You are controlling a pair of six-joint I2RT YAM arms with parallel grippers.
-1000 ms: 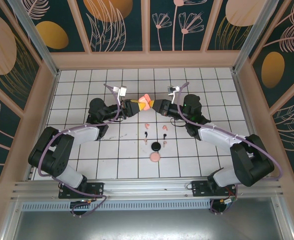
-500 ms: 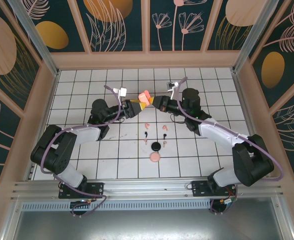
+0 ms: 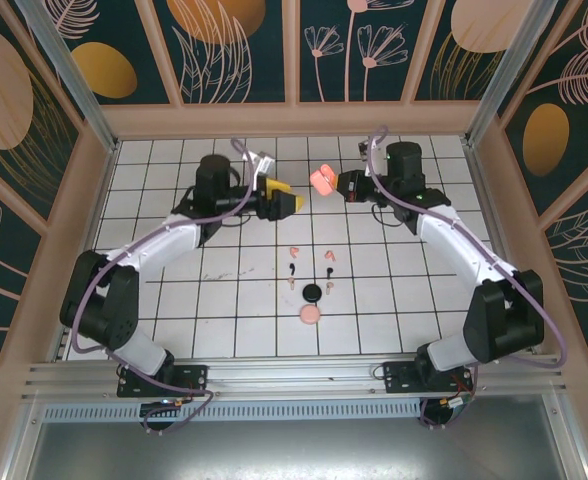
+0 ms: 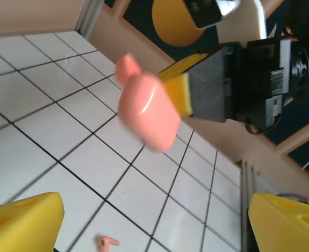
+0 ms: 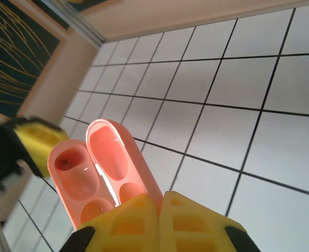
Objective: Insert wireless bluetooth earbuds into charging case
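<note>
The charging case (image 3: 323, 181) aloft, earbuds (image 3: 294, 250) on the desk (image 3: 174, 300)
The right claw (image 3: 340, 185) holds it over the far middle, the left claw (image 3: 286, 196) just left of it and apart; the earbuds lie scattered mid-desk toward the near edge, one small case (image 3: 312, 291) before them, another case (image 3: 310, 314) nearer still

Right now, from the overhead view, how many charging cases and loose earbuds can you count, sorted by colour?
pink charging case: 1
black charging case: 1
peach charging case: 1
pink earbuds: 2
black earbuds: 2
peach earbuds: 2
Total: 9
</note>
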